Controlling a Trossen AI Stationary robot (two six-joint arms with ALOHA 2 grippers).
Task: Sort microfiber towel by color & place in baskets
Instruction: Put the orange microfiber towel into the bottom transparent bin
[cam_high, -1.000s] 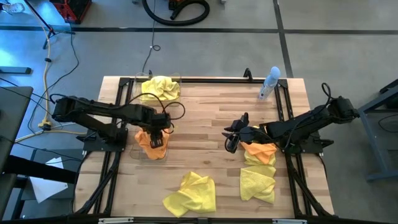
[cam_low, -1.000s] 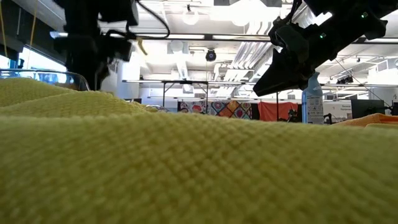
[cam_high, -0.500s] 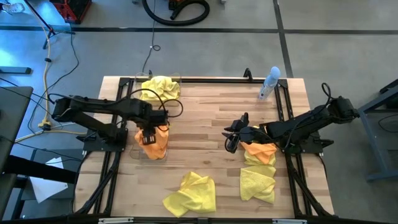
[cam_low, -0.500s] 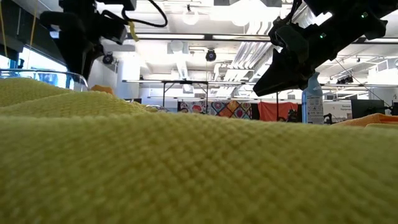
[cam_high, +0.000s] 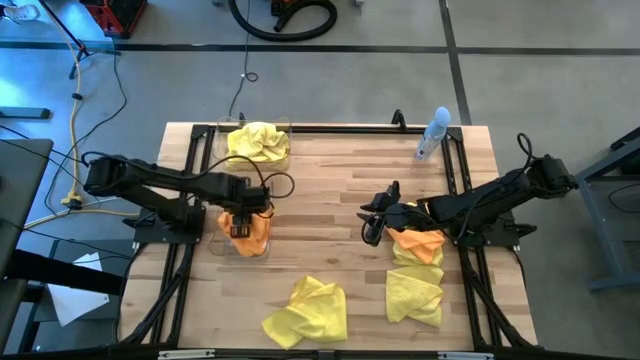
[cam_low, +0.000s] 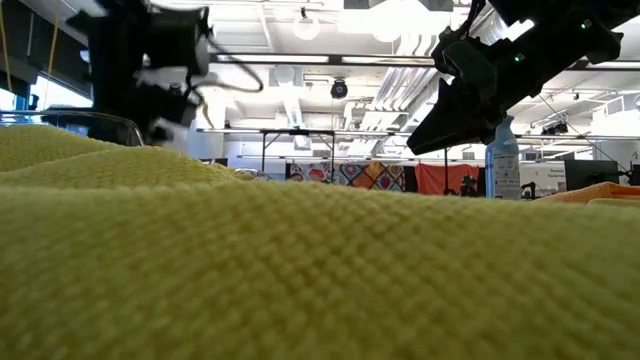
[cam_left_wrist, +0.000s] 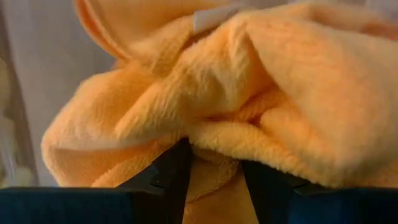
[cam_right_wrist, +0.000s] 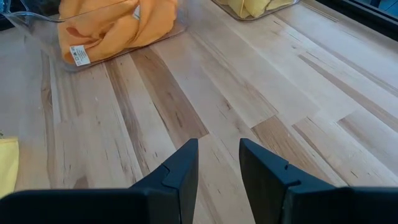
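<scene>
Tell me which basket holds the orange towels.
The basket under the left gripper, nearer the table's front; the far basket holds yellow ones.

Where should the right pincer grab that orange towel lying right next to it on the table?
Probably from straight above, pinching a raised fold near the middle of the orange towel. It lies crumpled on the table, its near edge overlapping the yellow towel, so a top pinch there should lift it alone. The right pincer is open beside it.
</scene>
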